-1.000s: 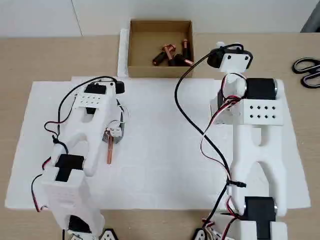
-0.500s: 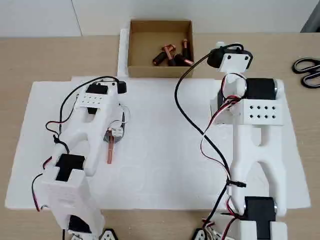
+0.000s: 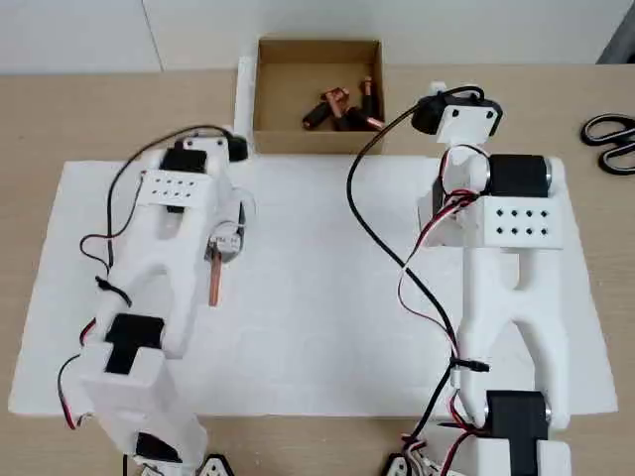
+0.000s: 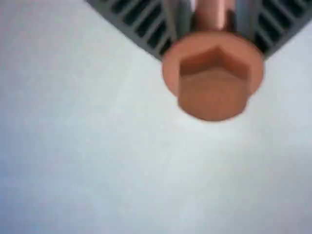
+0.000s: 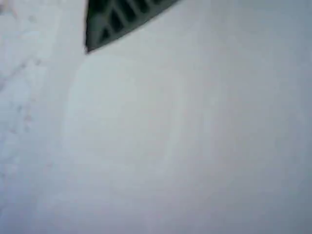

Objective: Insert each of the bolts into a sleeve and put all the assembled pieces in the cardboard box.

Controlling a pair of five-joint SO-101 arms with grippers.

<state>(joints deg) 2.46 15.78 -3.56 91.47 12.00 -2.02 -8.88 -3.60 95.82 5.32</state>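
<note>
High view: the left fingers (image 3: 224, 248) pinched a copper bolt (image 3: 214, 283) left of centre, over the foam sheet (image 3: 327, 317). The cardboard box (image 3: 260, 94), upper centre, held finished pieces (image 3: 342, 107).

Left wrist view: the bolt's hex head sat upper right between the ribbed fingers.

Right wrist view: the right fingers (image 5: 117, 19) showed upper left; whether spread or pressed together, I couldn't tell.

A firm pinch, and clearing the box wall before release, seemed wise.

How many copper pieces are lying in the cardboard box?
4 copper pieces visible in the cardboard box: one at the pile's left, one behind it, one near the right wall, one at the front. They overlap, so others may be hidden.
</note>
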